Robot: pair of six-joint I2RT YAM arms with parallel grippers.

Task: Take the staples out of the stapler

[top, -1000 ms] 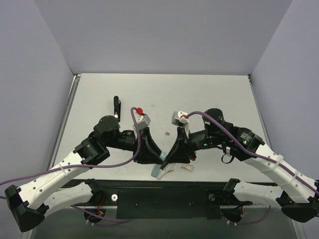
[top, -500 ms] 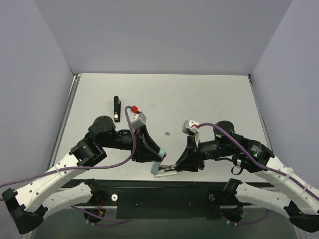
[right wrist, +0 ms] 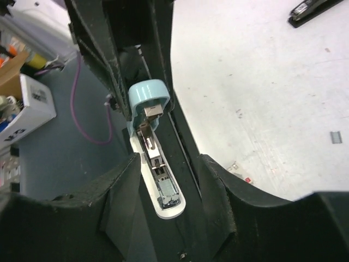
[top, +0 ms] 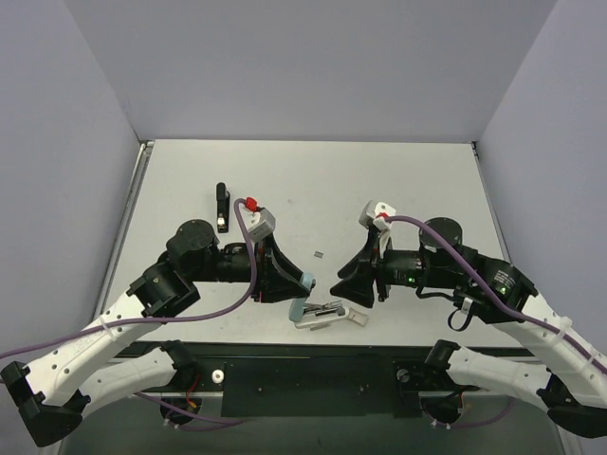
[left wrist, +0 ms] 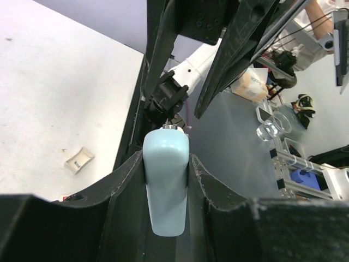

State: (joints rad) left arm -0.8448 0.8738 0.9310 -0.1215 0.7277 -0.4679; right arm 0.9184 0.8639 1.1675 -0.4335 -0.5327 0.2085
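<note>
A light blue and white stapler (top: 316,312) hangs open at the table's near edge. My left gripper (top: 302,286) is shut on its light blue cover (left wrist: 166,188), which sits pinched between both fingers in the left wrist view, where the gripper (left wrist: 166,158) points past the table edge. The white base with its metal magazine (right wrist: 161,185) juts out below the cover. My right gripper (top: 343,284) is open just right of the stapler. In the right wrist view the gripper (right wrist: 169,161) has a finger on each side of the base, not touching it.
A black stapler (top: 222,207) lies at the back left and also shows in the right wrist view (right wrist: 313,10). A small grey staple piece (top: 319,254) lies mid-table. A small white piece (top: 356,318) lies by the stapler near the table's front edge (top: 398,336).
My right gripper has let go of the stapler's base, opened and drawn back to the right. My left gripper has kept its hold on the cover and shifted slightly toward the table's back.
</note>
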